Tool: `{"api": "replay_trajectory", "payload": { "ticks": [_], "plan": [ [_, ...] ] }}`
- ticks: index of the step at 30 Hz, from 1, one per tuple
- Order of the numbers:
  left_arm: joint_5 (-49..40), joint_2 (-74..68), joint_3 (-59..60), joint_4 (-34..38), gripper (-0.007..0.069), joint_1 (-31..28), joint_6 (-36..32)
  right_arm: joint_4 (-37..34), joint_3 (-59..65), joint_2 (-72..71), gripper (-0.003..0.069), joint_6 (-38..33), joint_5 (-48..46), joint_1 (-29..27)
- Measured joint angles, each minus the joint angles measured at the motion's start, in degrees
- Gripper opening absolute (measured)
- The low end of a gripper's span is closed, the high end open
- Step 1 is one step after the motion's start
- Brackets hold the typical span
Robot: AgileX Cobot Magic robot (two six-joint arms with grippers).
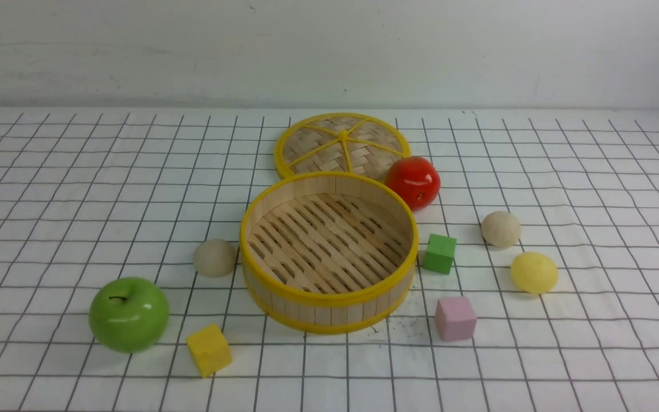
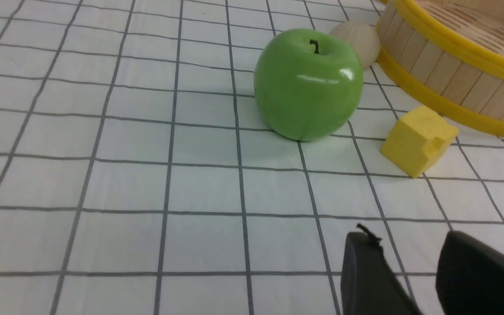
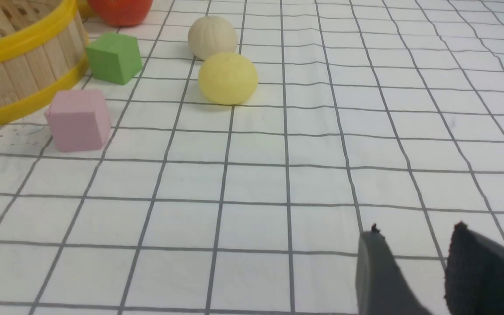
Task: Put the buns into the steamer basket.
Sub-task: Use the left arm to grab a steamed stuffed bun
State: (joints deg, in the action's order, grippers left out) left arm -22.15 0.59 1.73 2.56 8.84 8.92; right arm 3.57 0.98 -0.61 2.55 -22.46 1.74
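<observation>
steamer basket [image 1: 318,312]: upright, mouth up (round, no long axis)
buns [image 1: 215,257]: round, on tabletop [image 1: 49,200]
left claw [image 2: 409,238]: released
right claw [image 3: 417,231]: released

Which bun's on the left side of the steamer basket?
The beige bun near the green apple; the other beige bun and the yellow bun lie right of the steamer basket.

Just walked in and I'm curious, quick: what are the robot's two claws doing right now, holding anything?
Left claw: open, holding nothing.
Right claw: open, holding nothing.
</observation>
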Motion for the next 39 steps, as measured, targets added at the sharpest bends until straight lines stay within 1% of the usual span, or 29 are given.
{"api": "replay_trajectory", "payload": {
  "ticks": [17, 21, 24, 25, 26, 27, 28, 30, 31, 32, 35, 39],
  "plan": [
    [0.25, 0.0, 0.0, -0.13, 0.0238, 0.0, 0.0, 0.0, 0.0, 0.0, 0.0241, 0.0, 0.0, 0.0],
    [5.01, 0.0, 0.01, 2.19, 0.0238, 0.0, 0.0, 0.0, 0.0, 0.0, 0.0241, 0.0, 0.0, 0.0],
    [12.48, 0.0, 0.01, 8.88, 0.0238, 0.0, 0.0, 0.0, 0.0, 0.0, 0.0241, 0.0, 0.0, 0.0],
    [15.75, 0.0, 0.01, 12.69, 0.0238, 0.0, 0.0, 0.0, 0.0, 0.0, 0.0241, 0.0, 0.0, 0.0],
    [15.75, 0.0, 0.01, 13.22, 0.0238, 0.0, 0.0, 0.0, 0.0, 0.0, 0.0241, 0.0, 0.0, 0.0],
    [19.51, 0.0, 0.01, 16.66, 0.0238, 0.0, 0.0, 0.0, 0.0, 0.0, 0.0241, 0.0, 0.0, 0.0],
    [22.64, 0.0, 0.01, 18.49, 0.0238, 0.0, -0.11, 0.0, 0.0, 0.0, 0.0241, 0.0, 0.0, 0.0],
    [29.58, 0.0, 0.01, 20.82, 0.0238, 0.0, -0.54, 0.0, 0.0, 0.0, 0.0241, 0.0, 0.0, 0.0],
    [30.13, 0.0, 0.01, 20.91, 0.0238, 0.0, -0.59, 0.0, 0.0, 0.0, 0.0241, 0.0, 0.0, 0.0],
    [33.37, 0.0, 0.01, 21.67, 0.0238, 0.0, -0.97, 0.0, 0.0, 0.0, 0.0241, 0.0, 0.0, 0.0],
    [33.93, 0.0, -1.01, 22.02, 0.0238, 0.0, -1.09, 0.0, 0.0, 0.0, 0.0241, 0.0, 0.0, 0.0],
    [30.05, -0.71, -8.49, 21.43, 0.0238, 0.0, -1.21, 0.0, 0.0, 0.0, 0.0241, 0.0, 0.0, 0.0]
  ]
}}
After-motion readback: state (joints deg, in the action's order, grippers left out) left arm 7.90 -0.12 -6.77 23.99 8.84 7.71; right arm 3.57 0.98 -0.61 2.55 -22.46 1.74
